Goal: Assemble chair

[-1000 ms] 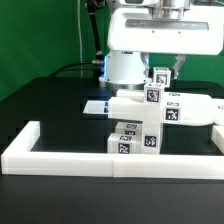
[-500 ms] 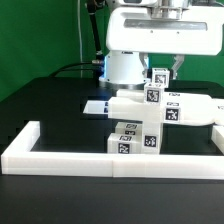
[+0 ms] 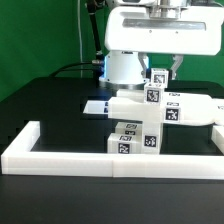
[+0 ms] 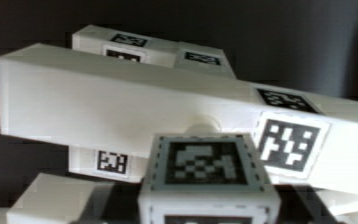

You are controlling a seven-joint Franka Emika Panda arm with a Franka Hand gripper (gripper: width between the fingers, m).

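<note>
We see the matte-white tagged chair (image 3: 150,115) right of the frame's centre, standing against the long white border rail (image 3: 60,157); the two-finger gripper (image 3: 165,68) hangs above it; it is partly open, around a small tagged block.

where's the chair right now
In the exterior view the chair stands right of centre on the black table, touching the white border rail in front, below the gripper.

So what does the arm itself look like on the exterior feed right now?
The arm is glossy white with rounded, bulky housings, grey-shaded along the seams and undersides. Near the top edge a darker grey section shows. The base link behind is white and rounded too. A black cable is visible beside it; the gripper's fingers can be made out around a small tagged block.
</note>
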